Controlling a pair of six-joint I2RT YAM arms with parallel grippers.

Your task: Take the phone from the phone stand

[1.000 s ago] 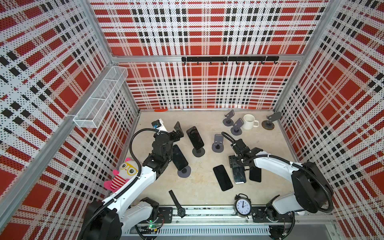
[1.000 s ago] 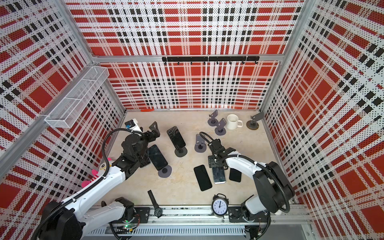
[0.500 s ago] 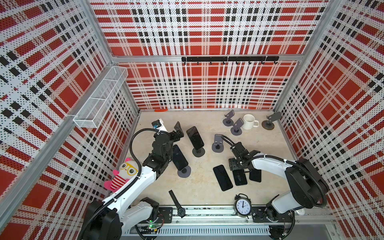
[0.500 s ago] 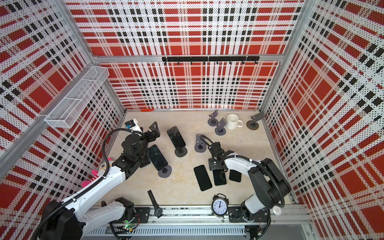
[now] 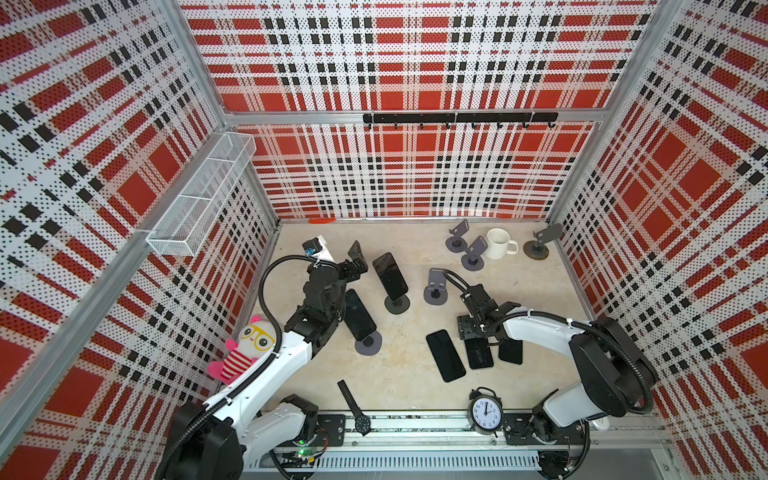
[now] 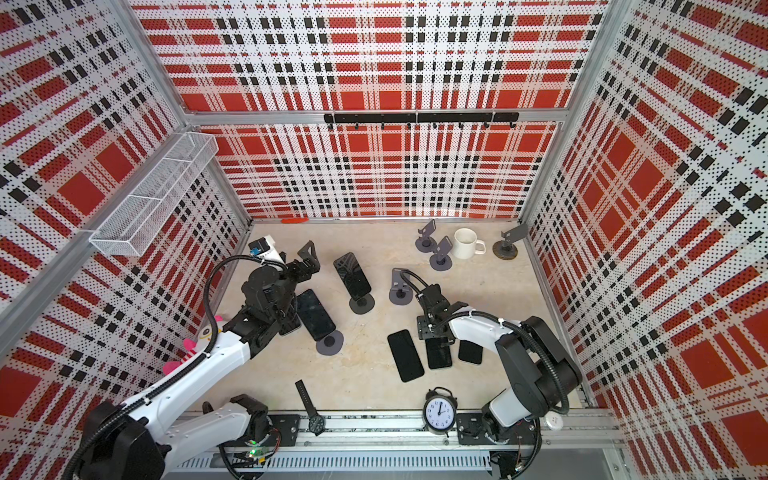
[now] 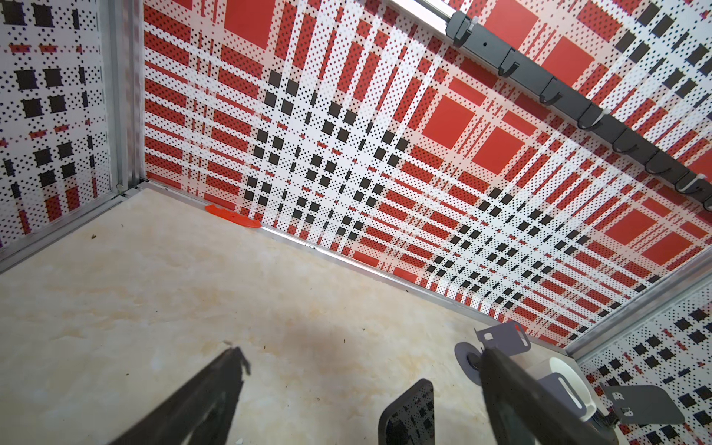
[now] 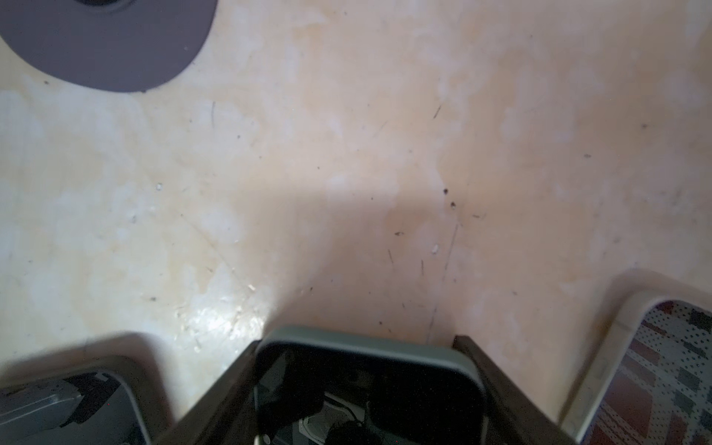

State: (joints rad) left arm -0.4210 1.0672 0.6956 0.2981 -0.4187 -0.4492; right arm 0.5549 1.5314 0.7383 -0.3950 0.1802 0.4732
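Two black phones rest on grey phone stands. The phone (image 5: 390,274) (image 6: 352,275) on the stand (image 5: 397,305) sits mid-table, and its top corner (image 7: 408,412) shows in the left wrist view. Another phone (image 5: 359,313) leans on a stand (image 5: 368,345) beside my left arm. My left gripper (image 5: 356,261) (image 6: 308,259) (image 7: 358,358) is open and empty, just left of the mid-table phone. My right gripper (image 5: 476,338) (image 6: 434,332) (image 8: 358,343) is shut on the sides of a phone (image 5: 480,353) (image 8: 370,389) lying low on the table.
Two more phones (image 5: 445,355) (image 5: 510,351) lie flat either side of the held one. Empty stands (image 5: 434,291) (image 5: 473,253) (image 5: 540,245) and a white mug (image 5: 498,243) stand at the back right. An alarm clock (image 5: 484,411), a wristwatch (image 5: 353,403) and a plush toy (image 5: 249,345) sit near the front.
My right gripper and its phone have shifted slightly toward the front edge, and that arm's elbow has swung. The left arm has not moved.
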